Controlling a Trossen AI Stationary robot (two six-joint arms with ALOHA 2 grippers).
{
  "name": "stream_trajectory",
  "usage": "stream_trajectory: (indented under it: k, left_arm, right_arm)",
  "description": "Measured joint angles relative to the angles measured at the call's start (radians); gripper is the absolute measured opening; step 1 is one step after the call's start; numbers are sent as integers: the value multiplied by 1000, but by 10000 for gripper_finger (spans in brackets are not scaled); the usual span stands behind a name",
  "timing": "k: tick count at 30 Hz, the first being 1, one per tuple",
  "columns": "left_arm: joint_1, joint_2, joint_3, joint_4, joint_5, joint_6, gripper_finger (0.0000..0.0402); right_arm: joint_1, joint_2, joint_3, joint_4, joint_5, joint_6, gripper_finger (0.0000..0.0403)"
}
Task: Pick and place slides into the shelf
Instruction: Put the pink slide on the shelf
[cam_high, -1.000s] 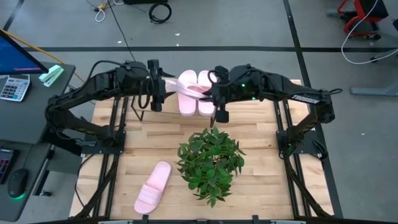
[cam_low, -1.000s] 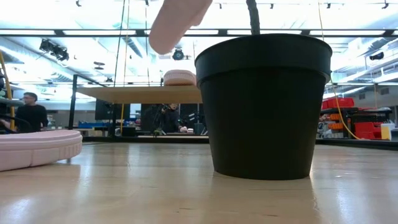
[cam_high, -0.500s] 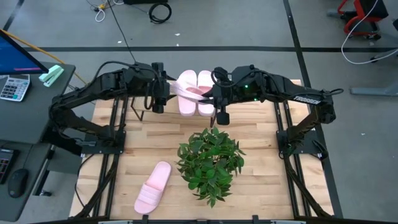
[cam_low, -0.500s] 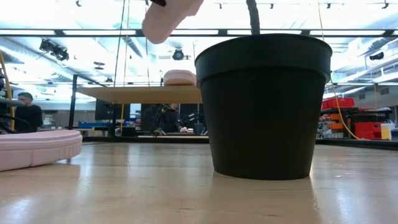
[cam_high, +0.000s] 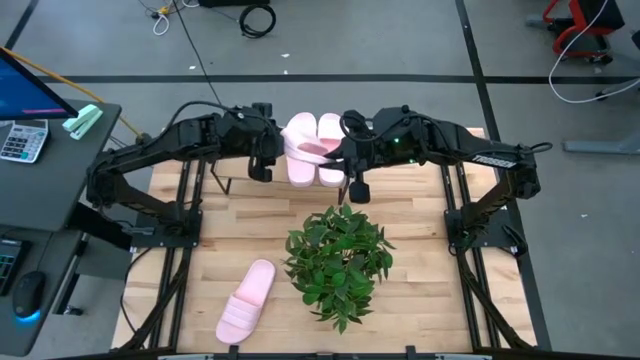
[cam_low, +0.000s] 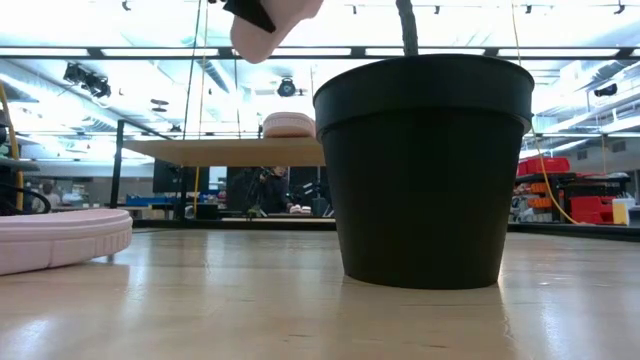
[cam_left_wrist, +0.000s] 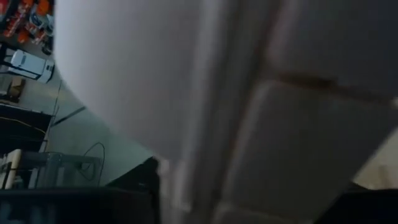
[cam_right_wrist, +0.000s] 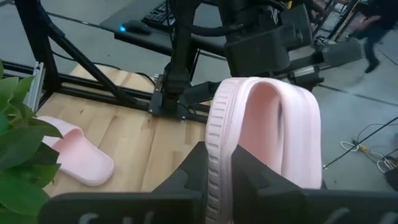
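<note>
Slide (cam_right_wrist: 261, 124) filling left wrist view, blurred, right tool (cam_right_wrist: 214, 165) clamping it

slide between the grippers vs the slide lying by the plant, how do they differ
The held slide is up in the air, turned on edge in the right gripper, with the left gripper at its other end. The loose slide lies flat on the table, strap up, untouched. Both are the same pale pink open-toe style.
</note>
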Motion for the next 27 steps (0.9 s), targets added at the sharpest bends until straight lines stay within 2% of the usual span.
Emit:
stream_trajectory:
  k: [6, 11, 14, 23, 27]
  left_arm:
    - [0, -12, -1, -11, -2, 8, 112]
    - [0, -17, -1, -38, -2, 16, 92]
    - [0, -19, -1, -52, -2, 15, 106]
    - [2, -31, -1, -58, -15, 11, 201]
    - [7, -40, 2, -62, -11, 15, 226]
  right_arm:
    - [0, -1, 0, -29, 20, -2, 37]
    - [0, -1, 0, -49, 49, -4, 37]
    - [-8, -1, 0, -63, 45, -4, 37]
    - [-24, -1, -1, -135, 52, 1, 36]
    - [-27, 0, -2, -139, 53, 1, 36]
